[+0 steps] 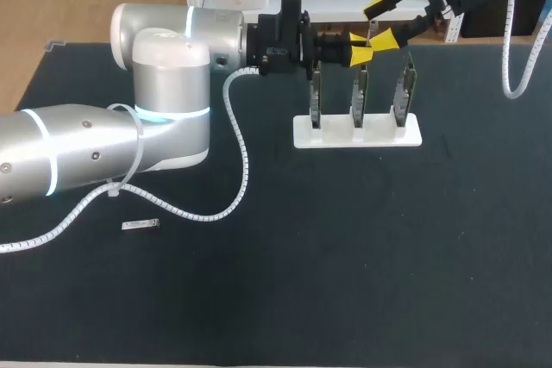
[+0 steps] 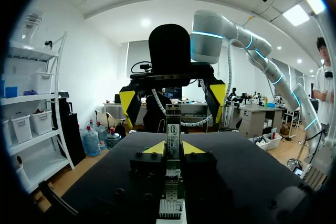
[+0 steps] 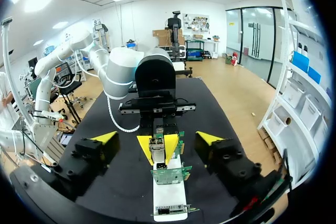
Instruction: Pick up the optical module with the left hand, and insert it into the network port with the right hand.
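Work surface and lighting.
A black, matte desk (image 1: 345,282) fills the head view; its flat top is evenly lit, with soft shadows.

The optical module (image 2: 172,136) is a slim silver metal bar, standing upright and pinched from both sides between the yellow tips of the left gripper (image 2: 173,148), above the table. Directly under it is the network port (image 2: 170,207), which looks like a perforated metal cage on the middle card (image 1: 358,96) of three green cards standing on edge in a white base (image 1: 358,135). Module and port seem just apart.
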`<action>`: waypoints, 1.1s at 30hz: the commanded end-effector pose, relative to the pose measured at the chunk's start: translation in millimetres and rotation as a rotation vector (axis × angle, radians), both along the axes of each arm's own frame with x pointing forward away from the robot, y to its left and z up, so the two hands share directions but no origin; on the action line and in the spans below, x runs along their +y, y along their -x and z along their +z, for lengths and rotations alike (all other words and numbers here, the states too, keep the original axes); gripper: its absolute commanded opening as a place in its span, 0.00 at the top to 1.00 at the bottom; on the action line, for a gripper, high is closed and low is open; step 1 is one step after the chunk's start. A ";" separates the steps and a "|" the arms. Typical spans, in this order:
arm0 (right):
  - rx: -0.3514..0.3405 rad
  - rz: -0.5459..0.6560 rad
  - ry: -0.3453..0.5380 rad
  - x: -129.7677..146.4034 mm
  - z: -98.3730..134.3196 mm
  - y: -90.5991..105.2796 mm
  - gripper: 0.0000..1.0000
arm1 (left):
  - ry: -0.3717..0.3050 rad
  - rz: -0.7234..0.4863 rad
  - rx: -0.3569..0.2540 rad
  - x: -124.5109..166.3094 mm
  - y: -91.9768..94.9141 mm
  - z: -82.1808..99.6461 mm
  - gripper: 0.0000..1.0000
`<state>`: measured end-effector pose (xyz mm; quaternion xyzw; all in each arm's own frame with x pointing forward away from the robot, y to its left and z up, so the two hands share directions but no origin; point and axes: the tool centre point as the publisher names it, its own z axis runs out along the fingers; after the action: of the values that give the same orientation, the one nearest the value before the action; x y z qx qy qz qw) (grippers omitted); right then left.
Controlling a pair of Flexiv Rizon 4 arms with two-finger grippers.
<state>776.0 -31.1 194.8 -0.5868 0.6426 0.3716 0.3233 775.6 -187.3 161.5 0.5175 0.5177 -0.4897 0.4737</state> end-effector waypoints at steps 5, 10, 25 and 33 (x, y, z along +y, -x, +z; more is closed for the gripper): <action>-0.002 -0.007 0.000 -1.0 -0.4 1.7 1.00 | -0.001 -0.001 0.000 -1.0 -1.4 -0.4 1.00; 0.001 -0.005 0.005 -1.7 -1.5 0.5 1.00 | -0.001 -0.001 0.000 -1.0 -1.4 -0.4 1.00; 0.006 0.004 0.010 -0.5 -2.5 0.0 1.00 | -0.001 -0.001 0.000 -1.0 -1.4 -0.4 0.95; 0.007 0.004 0.008 -0.1 -3.1 0.0 1.00 | -0.001 -0.001 0.000 -1.0 -1.4 -0.4 0.00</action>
<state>775.4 -31.7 192.0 -0.5882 0.6442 0.3715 0.3179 775.6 -187.3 161.5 0.5175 0.5175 -0.4899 0.4737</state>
